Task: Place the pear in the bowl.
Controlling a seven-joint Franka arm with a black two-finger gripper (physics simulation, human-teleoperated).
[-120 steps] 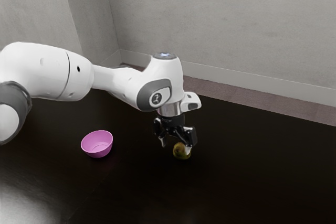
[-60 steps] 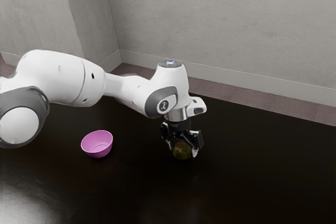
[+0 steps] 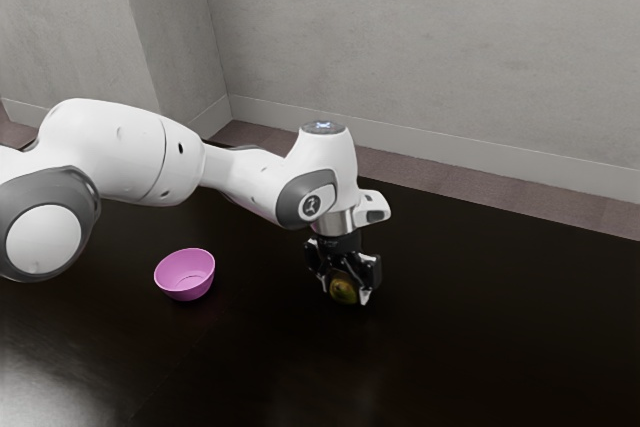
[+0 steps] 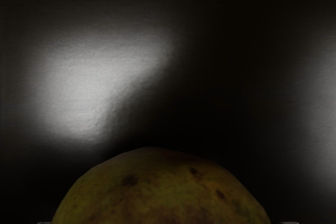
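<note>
**Black two-finger jaws hold the yellow-brown pear (image 3: 343,291)**

The jaws are part open, just as wide as the pear, with a finger against each side of it. The pear is down low by the shiny black worktop (image 3: 480,347), under the end of the white robot arm (image 3: 325,162). The round pink bowl (image 3: 186,288) sits on the worktop, well apart from the pear, toward the exterior view's left.

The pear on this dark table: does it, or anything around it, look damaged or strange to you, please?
The pear has a few dark spots on its skin, perhaps bruises, perhaps natural marks. Nothing else stands out: the bowl sits on the table, and I see no spill.
</note>
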